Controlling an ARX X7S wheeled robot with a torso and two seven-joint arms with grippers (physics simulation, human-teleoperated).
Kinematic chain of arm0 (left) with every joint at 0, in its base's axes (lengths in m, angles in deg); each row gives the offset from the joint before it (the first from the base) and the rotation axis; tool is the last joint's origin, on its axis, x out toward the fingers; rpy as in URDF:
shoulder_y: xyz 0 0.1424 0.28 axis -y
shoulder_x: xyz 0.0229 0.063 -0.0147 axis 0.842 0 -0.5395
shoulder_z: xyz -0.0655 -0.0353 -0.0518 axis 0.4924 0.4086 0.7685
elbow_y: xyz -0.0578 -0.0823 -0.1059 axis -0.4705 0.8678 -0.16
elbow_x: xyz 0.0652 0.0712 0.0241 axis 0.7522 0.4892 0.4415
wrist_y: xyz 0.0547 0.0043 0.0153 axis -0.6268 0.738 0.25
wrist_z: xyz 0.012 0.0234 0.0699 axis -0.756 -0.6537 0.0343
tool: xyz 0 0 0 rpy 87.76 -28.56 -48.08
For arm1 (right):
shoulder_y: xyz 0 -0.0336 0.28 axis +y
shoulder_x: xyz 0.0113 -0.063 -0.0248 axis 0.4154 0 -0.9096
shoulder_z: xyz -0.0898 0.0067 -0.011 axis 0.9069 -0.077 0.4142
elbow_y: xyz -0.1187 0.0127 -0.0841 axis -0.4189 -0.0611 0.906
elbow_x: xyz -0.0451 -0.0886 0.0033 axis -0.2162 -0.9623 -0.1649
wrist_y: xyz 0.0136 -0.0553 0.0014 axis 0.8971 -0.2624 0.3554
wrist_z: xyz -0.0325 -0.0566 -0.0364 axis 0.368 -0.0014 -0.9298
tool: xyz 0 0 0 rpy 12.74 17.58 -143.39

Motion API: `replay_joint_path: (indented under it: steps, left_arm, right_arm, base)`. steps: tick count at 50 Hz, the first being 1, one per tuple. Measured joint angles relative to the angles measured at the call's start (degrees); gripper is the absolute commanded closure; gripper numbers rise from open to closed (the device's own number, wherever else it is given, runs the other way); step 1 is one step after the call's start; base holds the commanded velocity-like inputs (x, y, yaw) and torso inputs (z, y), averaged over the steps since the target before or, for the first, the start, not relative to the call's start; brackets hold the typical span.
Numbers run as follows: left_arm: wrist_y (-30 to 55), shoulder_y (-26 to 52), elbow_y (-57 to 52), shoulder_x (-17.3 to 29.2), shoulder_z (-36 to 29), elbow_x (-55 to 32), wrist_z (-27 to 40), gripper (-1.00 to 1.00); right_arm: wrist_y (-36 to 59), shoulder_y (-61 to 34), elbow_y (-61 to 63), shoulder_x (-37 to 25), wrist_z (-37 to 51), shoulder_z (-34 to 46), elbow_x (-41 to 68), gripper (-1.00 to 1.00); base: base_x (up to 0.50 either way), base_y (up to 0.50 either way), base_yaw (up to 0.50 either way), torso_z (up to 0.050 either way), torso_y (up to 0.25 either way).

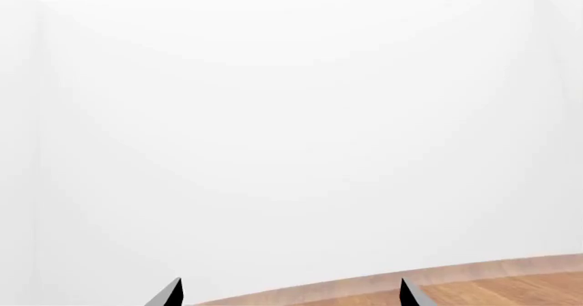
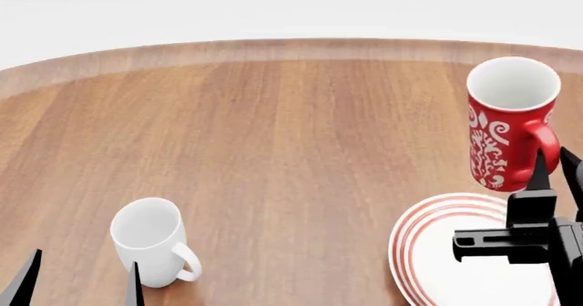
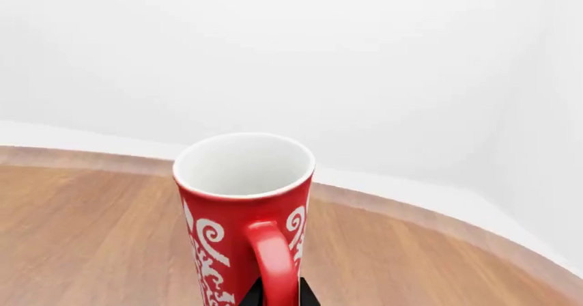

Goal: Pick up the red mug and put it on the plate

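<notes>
Right gripper (image 2: 558, 161) pinches red mug (image 2: 506, 118) by handle — upright, in the air above plate's far edge. Left gripper (image 1: 289, 294) open, holds nothing.

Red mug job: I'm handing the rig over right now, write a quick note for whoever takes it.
Left gripper: open, empty, by the white mug.
Right gripper: jaws are clamped on the red mug handle.
The red mug is held upright in the air above the plate's far edge, not on it.
Done: reach to the handle, grip, lift.
Left: set it on the plate.
</notes>
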Motion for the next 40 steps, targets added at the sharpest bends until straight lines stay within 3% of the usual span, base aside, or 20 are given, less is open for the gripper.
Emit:
replay_joint_path:
  steps: [40]
  left_arm:
    - [0.3,0.1,-0.1,0.2,-0.4,-0.2,0.3,-1.0]
  right_arm:
    - [2.1,-18.7,-25.1,5.6,-27.1,6.0,-10.7,1.0]
  base:
    - [0.0,0.0,0.0,0.0,0.0]
